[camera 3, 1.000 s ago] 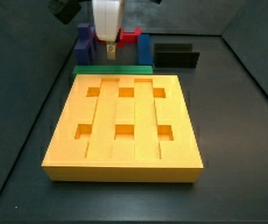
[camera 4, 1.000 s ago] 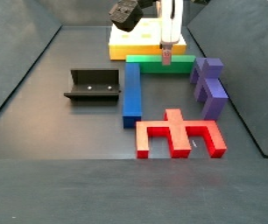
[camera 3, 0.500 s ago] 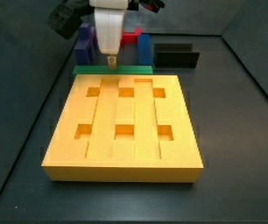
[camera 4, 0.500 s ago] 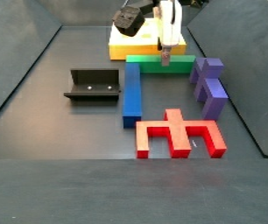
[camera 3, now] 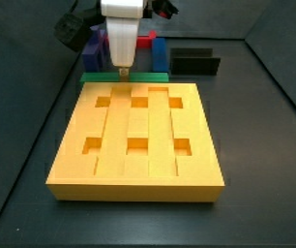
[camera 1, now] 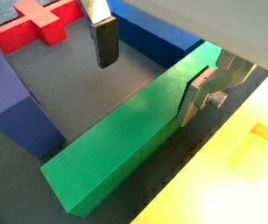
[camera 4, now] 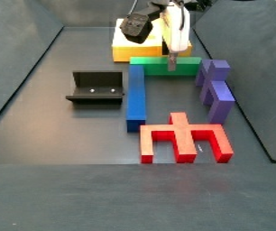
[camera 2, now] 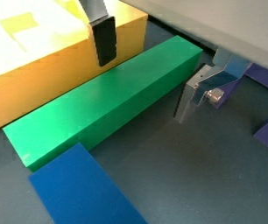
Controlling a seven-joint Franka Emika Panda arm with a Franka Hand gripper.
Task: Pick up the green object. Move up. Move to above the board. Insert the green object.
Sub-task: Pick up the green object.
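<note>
**Green bar sits between parted fingers, not yet gripped**

Green and lying flat on the dark floor, the green object (camera 2: 102, 101) runs along the far edge of the board (camera 3: 135, 136), just beside it. The gripper (camera 2: 148, 74) is low over the bar, its two silver fingers (camera 2: 102, 39) spread to either side of the bar's narrow width, so the bar's long axis crosses the line between them squarely. In both wrist views a sliver of gap seems to remain at each pad, though contact on the far pad cannot be ruled out.

Taking the board as landmark in a side view (camera 4: 152, 41): one green bar lies directly beside it, then one long blue bar (camera 4: 135, 95), one black fixture (camera 4: 95, 87) and one purple block (camera 4: 216, 88), and furthest from it one red piece (camera 4: 184, 138). One arm, one gripper.
</note>
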